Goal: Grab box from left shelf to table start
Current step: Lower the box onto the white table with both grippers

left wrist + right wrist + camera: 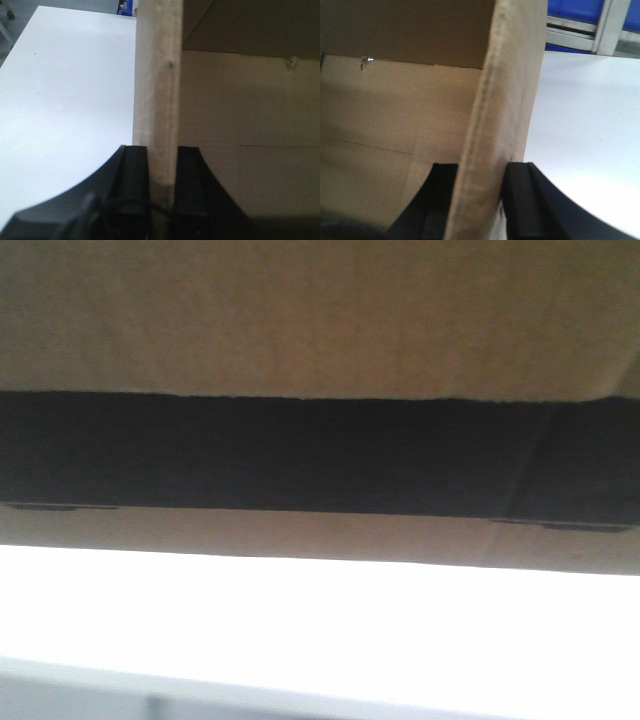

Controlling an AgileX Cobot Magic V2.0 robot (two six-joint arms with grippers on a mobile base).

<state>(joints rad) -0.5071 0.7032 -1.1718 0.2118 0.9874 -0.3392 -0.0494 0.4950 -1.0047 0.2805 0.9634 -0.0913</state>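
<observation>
- The left tool (161,155) lies nearest its wrist camera. Its two black fingers are pressed onto an upright cardboard wall, one inside and one outside.
- The right tool (480,170) pinches the opposite wall the same way; neither tool is spread.
- The box (320,320) sits between the two arms with its top open. Its brown inside shows in both wrist views.
- It is over the bench (65,100), whose white surface runs just beside each pinched wall.
- The step in hand looks like setting the box down. Both arms should lower at one rate so the box does not tip.
- The spacing between the arms should be held fixed, since a thin wall gripped near its edge may bend or tear.
- The tools should open only once the base bears fully on the bench.
- The base is hidden in every view, so I cannot tell whether it already touches the bench.
- The front view is blurred. A black band crosses the cardboard, but no lettering can be read.
- Blue bins (580,10) and a grey upright (607,25) are cut off at the top edge. I cannot tell whether they belong to the left shelf.
</observation>
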